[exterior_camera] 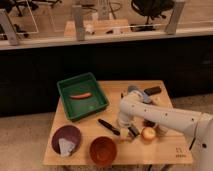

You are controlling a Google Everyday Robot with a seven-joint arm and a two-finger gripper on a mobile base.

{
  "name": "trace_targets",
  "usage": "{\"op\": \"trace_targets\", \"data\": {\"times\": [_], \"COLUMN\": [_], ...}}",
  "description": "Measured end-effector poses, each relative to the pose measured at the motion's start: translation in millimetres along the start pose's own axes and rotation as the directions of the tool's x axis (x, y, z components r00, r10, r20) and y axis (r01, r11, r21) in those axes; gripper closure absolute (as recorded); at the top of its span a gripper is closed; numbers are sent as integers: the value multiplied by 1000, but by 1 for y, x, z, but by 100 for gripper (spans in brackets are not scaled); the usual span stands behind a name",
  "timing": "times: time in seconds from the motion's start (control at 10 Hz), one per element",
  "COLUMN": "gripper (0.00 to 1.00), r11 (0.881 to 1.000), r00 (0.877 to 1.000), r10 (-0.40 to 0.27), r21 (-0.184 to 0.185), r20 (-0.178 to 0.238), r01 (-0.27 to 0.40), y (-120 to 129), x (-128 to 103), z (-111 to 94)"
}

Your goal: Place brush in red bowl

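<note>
The black bar, part of the gripper, is above the table (165, 152), outside the red bowl (103, 150), between it and the green tray (87, 106). Its long axis runs diagonally: the far end points up-left toward the tray and the near end points down-right, reaching the rest of the gripper (125, 131). The gripper sits low over the table at that end; I cannot tell whether it is clamped on the brush. The tray holds one long orange piece (80, 95). The maroon plate (71, 134), left of the bowl, carries a white piece (66, 146).
</note>
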Motion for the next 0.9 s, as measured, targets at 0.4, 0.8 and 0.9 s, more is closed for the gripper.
{"op": "trace_targets", "data": {"times": [0.4,0.8,0.9], "gripper": [91,100,100], "r11": [1000,1000,1000], "r00": [1000,990,985], "r10": [-1,10,11], "r21": [-7,-1,4], "r20": [-2,140,170], "r01": [1,-10,-11], "y": [3,2,2], "x": [0,1,1], "z": [-7,-29,-39]}}
